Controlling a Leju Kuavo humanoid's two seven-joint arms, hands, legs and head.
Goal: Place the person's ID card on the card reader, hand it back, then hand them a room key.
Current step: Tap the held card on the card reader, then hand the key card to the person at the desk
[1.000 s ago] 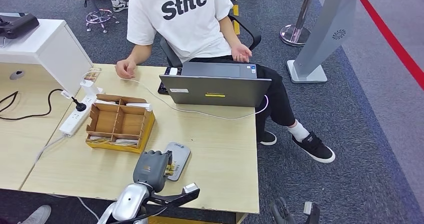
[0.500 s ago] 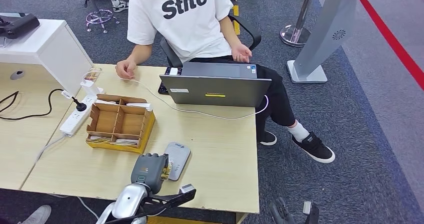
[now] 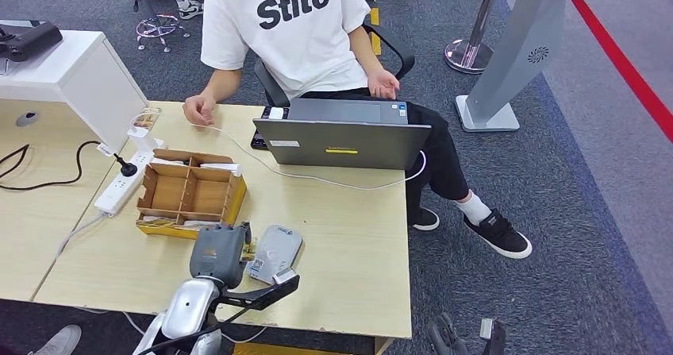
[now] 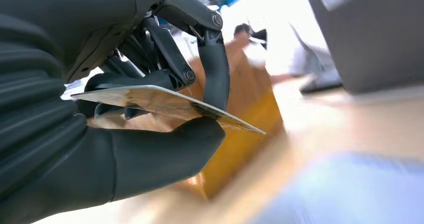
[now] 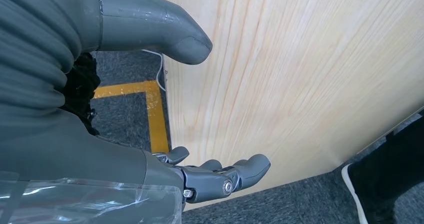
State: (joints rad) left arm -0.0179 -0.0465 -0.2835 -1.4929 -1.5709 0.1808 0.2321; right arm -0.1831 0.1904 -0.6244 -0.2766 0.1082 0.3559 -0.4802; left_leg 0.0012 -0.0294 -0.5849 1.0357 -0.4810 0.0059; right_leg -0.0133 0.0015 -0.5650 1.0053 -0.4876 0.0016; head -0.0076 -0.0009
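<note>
- Head view, lower left of the frame: the left hand sits over the near table edge, just left of the grey card reader, with a sliver of the ID card showing between them.
- Left wrist view shows what the head view cannot: the card is clamped flat between thumb and fingertips, its far corner jutting free.
- Risk, as I judge it: the pinch is shallow, so a bump on the wooden organizer just beyond could twist the card loose.
- Right wrist view: the right hand hangs off the table side, fingers apart, holding nothing.
- Farthest, upper centre: the person sits behind a laptop.
</note>
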